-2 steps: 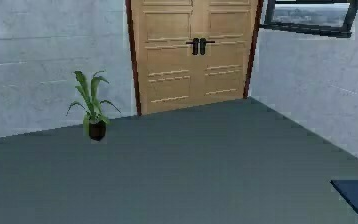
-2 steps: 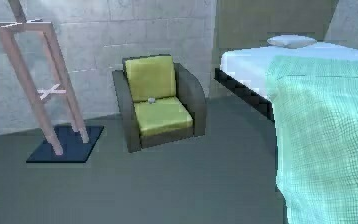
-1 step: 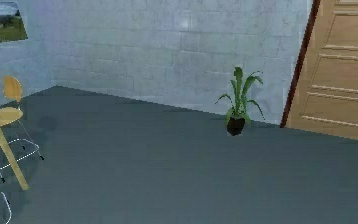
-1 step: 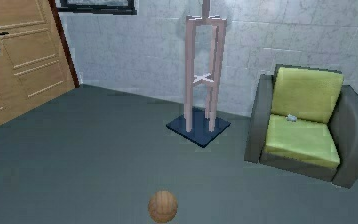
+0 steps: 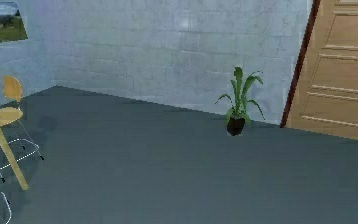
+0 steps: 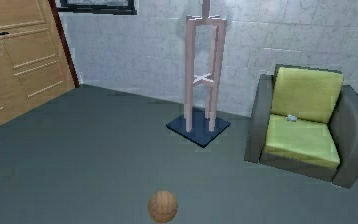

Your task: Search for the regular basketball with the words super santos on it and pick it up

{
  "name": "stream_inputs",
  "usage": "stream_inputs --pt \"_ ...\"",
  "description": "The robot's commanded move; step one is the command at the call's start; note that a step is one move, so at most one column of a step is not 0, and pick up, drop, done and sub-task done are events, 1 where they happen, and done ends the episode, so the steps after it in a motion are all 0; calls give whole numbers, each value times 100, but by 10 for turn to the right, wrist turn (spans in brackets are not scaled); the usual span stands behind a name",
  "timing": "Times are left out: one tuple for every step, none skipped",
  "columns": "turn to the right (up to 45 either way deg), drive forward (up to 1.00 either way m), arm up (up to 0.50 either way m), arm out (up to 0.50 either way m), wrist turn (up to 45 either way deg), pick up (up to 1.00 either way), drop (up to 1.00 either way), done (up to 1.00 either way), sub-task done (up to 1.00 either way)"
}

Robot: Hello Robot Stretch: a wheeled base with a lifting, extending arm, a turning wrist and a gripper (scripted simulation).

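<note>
An orange-brown ball (image 6: 163,206), probably the basketball, is spotted low on the floor (image 6: 77,150) in the arm side view. It should be approached squarely before any reach; the pincer's state cannot be told.

Plant (image 5: 238,100): is set on the floor (image 5: 137,170), just left of the door (image 5: 337,70).
Chair (image 5: 7,125): is placed at the forward view's left edge, below the wall picture (image 5: 5,20).
Ball (image 6: 163,206): is spotted low in the arm side view, well before the stand (image 6: 203,70).
Armchair (image 6: 302,120): is parked right of the stand.

Grey floor (image 5: 137,150), tiled walls (image 5: 157,45), wooden door (image 5: 342,65), green armchair (image 6: 302,115), potted plant (image 5: 239,100)
</note>
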Motion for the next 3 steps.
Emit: stream_inputs --pt "0 0 0 48 0 0 0 0 0" --pt "0 0 0 0 450 0 0 0 0" --pt "0 0 0 0 450 0 0 0 0"
